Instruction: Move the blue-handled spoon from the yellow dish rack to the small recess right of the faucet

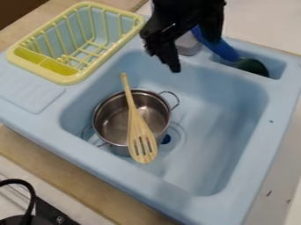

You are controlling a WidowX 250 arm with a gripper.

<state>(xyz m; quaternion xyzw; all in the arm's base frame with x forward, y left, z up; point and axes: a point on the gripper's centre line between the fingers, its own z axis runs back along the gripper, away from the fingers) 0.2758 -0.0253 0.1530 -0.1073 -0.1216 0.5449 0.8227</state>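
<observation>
In the camera view, the black gripper hangs over the far side of the blue toy sink; how far open it is, I cannot tell, and nothing is seen in its hold. The slotted wooden spatula lies down and to the left of it, across the metal pot. Its long axis runs away from the gripper toward the view's bottom edge, handle end nearer, slotted blade jutting past the pot's near rim. One pot handle sits almost directly below the gripper. The yellow dish rack edges its left, the blue-handled brush its right; basin floor spreads below and rightward.
</observation>
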